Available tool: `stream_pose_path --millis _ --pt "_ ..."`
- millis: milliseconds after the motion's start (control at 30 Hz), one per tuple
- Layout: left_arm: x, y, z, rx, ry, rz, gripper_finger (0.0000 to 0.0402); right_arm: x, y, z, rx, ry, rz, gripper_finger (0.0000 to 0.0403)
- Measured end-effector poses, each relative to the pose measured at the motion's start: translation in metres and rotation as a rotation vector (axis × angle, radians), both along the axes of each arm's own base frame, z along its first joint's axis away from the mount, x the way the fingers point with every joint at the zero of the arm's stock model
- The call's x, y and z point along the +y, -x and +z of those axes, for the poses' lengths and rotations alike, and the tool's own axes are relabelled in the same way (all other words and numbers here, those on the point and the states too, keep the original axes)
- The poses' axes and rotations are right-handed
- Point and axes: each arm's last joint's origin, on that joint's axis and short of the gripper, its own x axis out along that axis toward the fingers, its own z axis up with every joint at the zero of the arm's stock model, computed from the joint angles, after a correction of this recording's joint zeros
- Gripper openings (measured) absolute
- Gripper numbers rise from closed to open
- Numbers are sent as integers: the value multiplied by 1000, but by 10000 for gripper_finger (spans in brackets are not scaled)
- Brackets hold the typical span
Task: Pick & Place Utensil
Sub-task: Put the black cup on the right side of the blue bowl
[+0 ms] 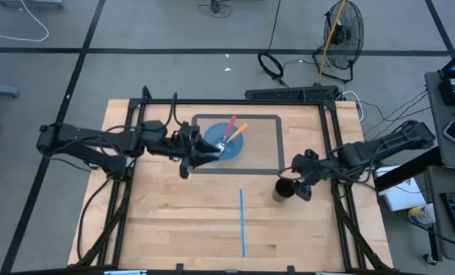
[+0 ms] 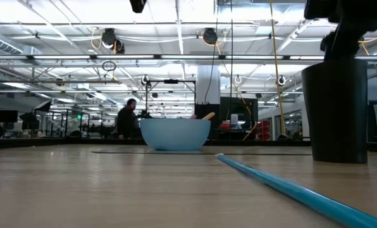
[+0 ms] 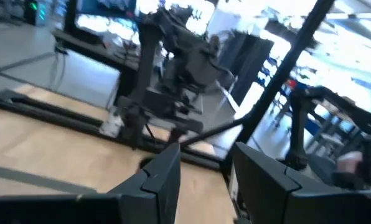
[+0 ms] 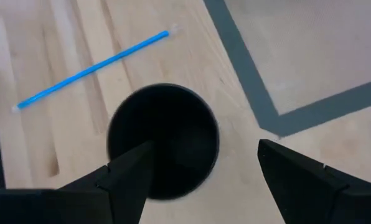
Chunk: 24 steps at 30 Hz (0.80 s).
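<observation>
High view: blue straw (image 1: 243, 223) beside black cup (image 1: 284, 190) under right gripper's (image 1: 302, 186) spread fingers.

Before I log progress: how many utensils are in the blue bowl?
2: a red one and an orange one stick out of the bowl; more may lie hidden inside. A blue stick lies on the table.
</observation>
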Motion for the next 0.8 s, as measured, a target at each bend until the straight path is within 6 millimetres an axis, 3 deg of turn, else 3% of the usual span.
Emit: stream_pose_path --millis 267,800 --pt "-10 1 -4 36 -5 -38 152 -5 -6 -25 -5 -72 -38 246" --pt "-11 1 -5 50 -14 -32 152 -12 -8 -32 56 -74 -65 159"
